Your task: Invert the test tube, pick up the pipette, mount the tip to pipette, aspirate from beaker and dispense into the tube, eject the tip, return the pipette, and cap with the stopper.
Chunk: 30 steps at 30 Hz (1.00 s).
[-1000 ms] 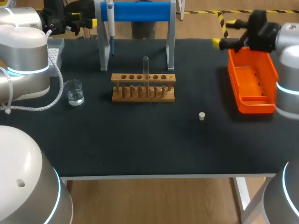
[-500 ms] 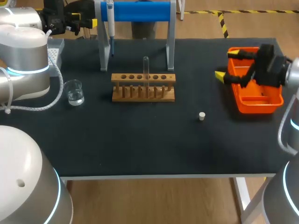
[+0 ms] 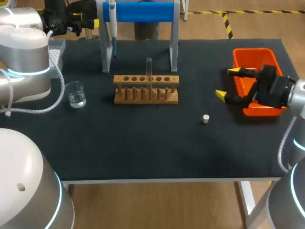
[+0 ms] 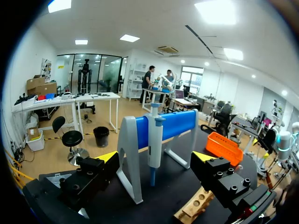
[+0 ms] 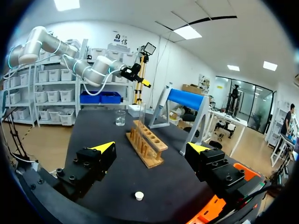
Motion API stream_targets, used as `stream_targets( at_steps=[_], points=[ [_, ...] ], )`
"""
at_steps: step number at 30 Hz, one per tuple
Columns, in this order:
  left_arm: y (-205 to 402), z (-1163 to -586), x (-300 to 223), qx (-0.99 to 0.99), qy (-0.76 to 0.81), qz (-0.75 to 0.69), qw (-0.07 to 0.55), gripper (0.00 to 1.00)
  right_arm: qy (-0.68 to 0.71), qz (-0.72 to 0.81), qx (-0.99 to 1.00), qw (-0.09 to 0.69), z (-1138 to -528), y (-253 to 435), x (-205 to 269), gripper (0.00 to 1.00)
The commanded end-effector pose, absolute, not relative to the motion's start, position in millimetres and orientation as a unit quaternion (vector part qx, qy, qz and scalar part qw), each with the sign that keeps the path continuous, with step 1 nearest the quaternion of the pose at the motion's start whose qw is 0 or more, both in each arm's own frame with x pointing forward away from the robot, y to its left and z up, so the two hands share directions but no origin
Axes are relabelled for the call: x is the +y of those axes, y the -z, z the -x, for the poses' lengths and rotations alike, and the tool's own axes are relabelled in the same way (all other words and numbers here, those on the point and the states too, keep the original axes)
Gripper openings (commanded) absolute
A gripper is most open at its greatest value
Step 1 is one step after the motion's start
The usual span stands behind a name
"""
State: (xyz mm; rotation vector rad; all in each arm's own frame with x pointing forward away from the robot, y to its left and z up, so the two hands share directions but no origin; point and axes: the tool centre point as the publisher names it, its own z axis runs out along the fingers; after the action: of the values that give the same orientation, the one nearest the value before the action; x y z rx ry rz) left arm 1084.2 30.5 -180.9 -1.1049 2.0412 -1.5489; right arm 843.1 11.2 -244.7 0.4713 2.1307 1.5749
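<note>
The wooden rack [image 3: 146, 89] serves as the reference. The test tube [image 3: 149, 75] is seen standing upright near the rack's middle, with what looks like its rounded end uppermost, so the step in hand is judged to be the inversion. The pipette [image 3: 112, 21] is hung on the blue stand [image 3: 143, 11] behind the rack. The beaker [image 3: 75, 93] is set well to the rack's left. The stopper [image 3: 206, 119] lies to the rack's right, a little nearer the table's front edge. Nothing later in the task appears begun.

The right gripper [image 3: 226, 83] is held well to the right of the rack, beside the orange bin [image 3: 252, 59], its jaws wide apart and empty, turned toward the rack. The left gripper [image 4: 155, 157] is held behind and left of the rack, facing the stand, its jaws likewise spread with nothing touched.

For the step to be done well, the tube should be approached squarely from the rack's right side and gripped on the bare glass above the rack's top board. It should be closed on gently, glass being slippery and brittle. It should be lifted straight up until clear before it is turned, so that the rack is not dragged or tipped, and then lowered mouth-up into a hole. The stopper should be passed without being knocked.
</note>
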Motion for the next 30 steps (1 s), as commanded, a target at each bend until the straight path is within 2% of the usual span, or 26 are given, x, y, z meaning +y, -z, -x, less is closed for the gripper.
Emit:
stream_targets(
  at_steps=[1,15,30],
  points=[
    [181.6,-1083.7,29.9,0.719,0.547,0.390,0.176,1.00,-0.571,-0.172,0.771,0.225,-841.9,244.4,11.7,1.00],
    [181.6,-1083.7,29.9,0.719,0.547,0.390,0.176,1.00,-0.571,-0.172,0.771,0.225,-841.9,244.4,11.7,1.00],
    [228.1,-929.9,-11.5,0.735,0.530,0.370,0.203,1.00,-0.571,-0.172,0.771,0.225,-841.9,244.4,11.7,1.00]
  ],
)
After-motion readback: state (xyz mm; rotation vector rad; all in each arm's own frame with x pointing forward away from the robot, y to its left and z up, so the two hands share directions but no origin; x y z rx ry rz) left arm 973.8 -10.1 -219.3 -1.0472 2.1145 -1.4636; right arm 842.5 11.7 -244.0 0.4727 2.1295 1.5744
